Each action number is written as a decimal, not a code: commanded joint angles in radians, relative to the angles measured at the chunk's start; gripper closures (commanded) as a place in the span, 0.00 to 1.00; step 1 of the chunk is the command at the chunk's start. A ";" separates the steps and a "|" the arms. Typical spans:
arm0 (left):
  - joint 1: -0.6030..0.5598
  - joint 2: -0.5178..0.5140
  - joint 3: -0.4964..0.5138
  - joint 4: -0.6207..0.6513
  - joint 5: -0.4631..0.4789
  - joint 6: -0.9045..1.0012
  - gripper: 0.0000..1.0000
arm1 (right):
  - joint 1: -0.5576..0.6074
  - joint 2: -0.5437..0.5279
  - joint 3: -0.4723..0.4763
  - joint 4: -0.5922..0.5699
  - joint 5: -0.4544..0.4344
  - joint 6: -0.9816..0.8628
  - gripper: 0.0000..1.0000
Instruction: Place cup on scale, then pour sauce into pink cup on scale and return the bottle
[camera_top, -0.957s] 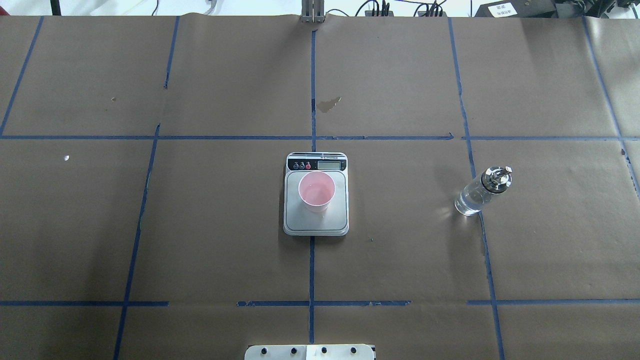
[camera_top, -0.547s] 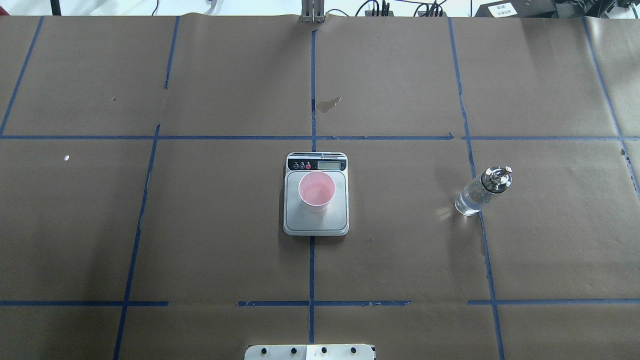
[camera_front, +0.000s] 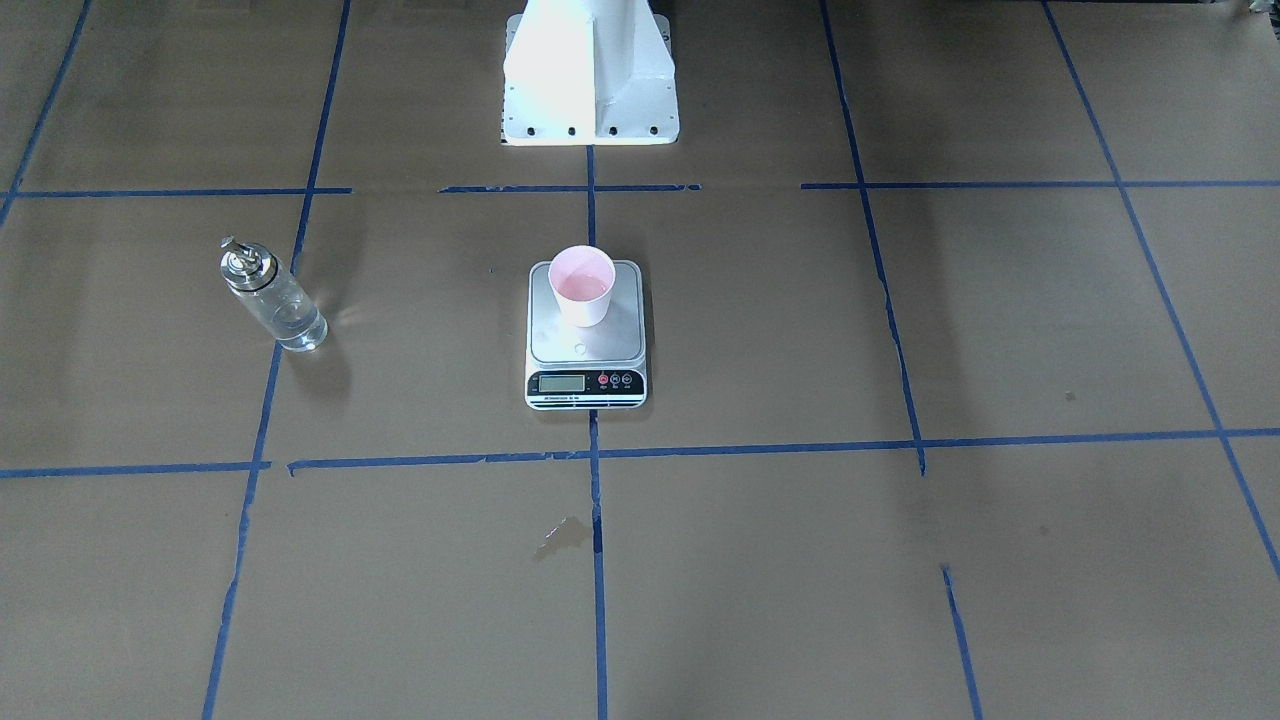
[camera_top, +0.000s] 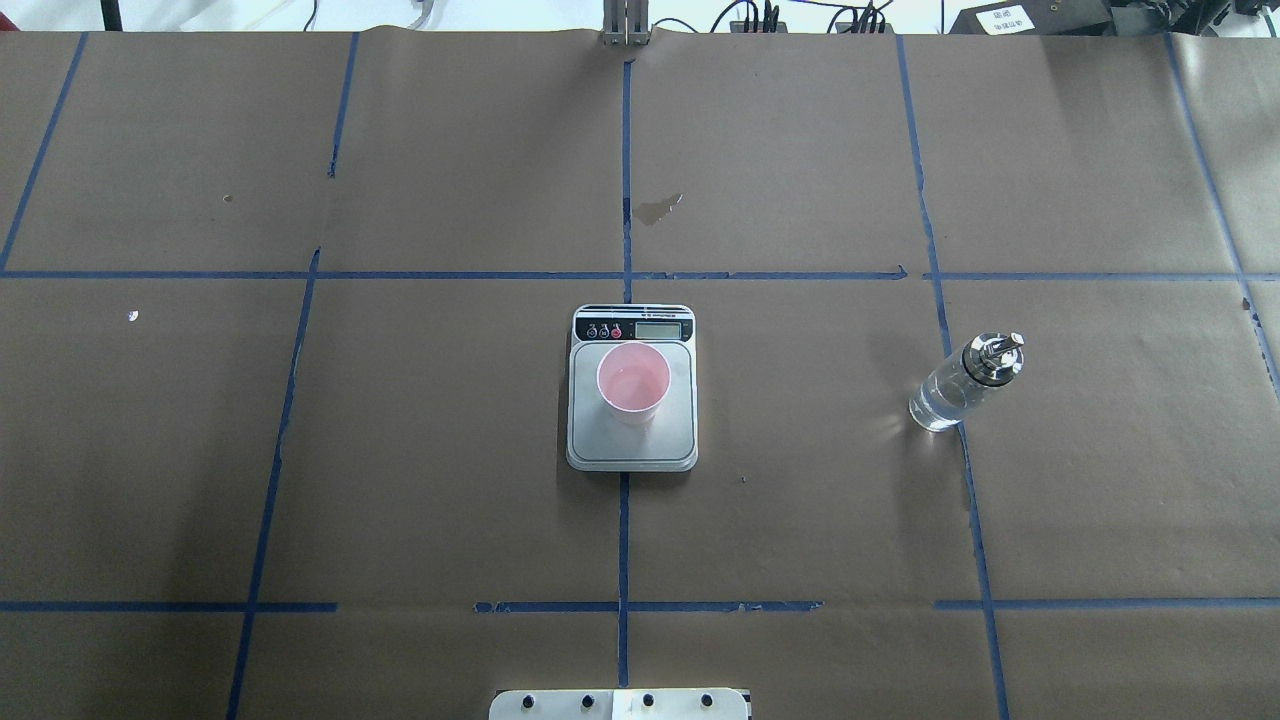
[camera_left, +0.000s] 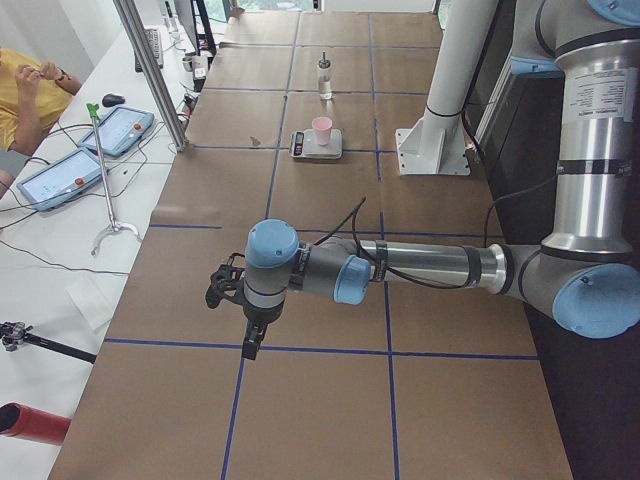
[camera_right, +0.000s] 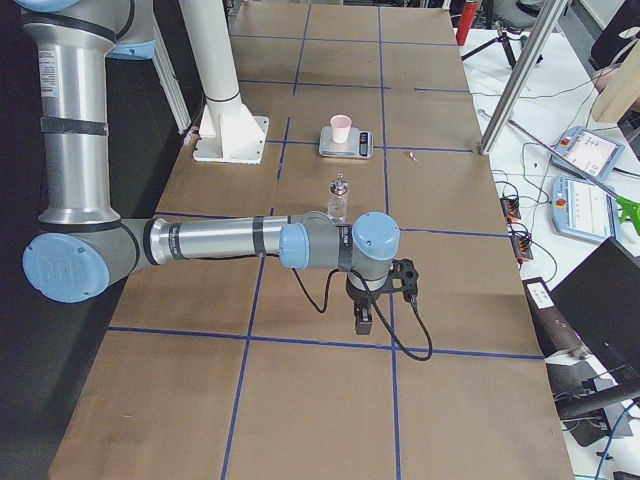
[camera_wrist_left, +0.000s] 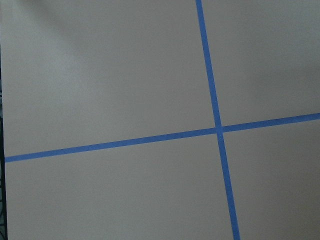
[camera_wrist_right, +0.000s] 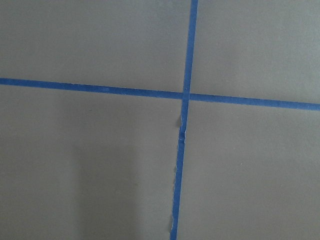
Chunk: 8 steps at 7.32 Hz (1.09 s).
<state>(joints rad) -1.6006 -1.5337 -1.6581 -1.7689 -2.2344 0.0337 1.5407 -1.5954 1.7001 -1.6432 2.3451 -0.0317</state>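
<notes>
Cup (camera_top: 633, 383) on scale (camera_top: 632, 448); bottle (camera_top: 945, 395) upright on counter (camera_top: 400, 450), well to its right. Left claw (camera_left: 251, 345), right claw (camera_right: 362, 322) parked away, aperture can't tell. Likely done; otherwise right arm fetches bottle.

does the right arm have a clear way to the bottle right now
Probably yes. The bottle stands upright and alone on the robot's right side, well apart from the scale and cup, and nothing lies between it and the right gripper.
</notes>
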 joint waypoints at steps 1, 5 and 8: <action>0.002 0.004 -0.005 0.017 -0.001 0.002 0.00 | -0.002 -0.009 -0.010 0.066 -0.001 0.001 0.00; 0.010 0.004 -0.009 0.058 -0.001 0.002 0.00 | -0.008 -0.011 -0.019 0.080 -0.004 0.006 0.00; 0.018 0.003 -0.008 0.058 -0.002 0.002 0.00 | -0.024 -0.008 -0.019 0.080 -0.006 0.006 0.00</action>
<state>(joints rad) -1.5879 -1.5307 -1.6660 -1.7095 -2.2360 0.0353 1.5233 -1.6047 1.6813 -1.5632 2.3406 -0.0254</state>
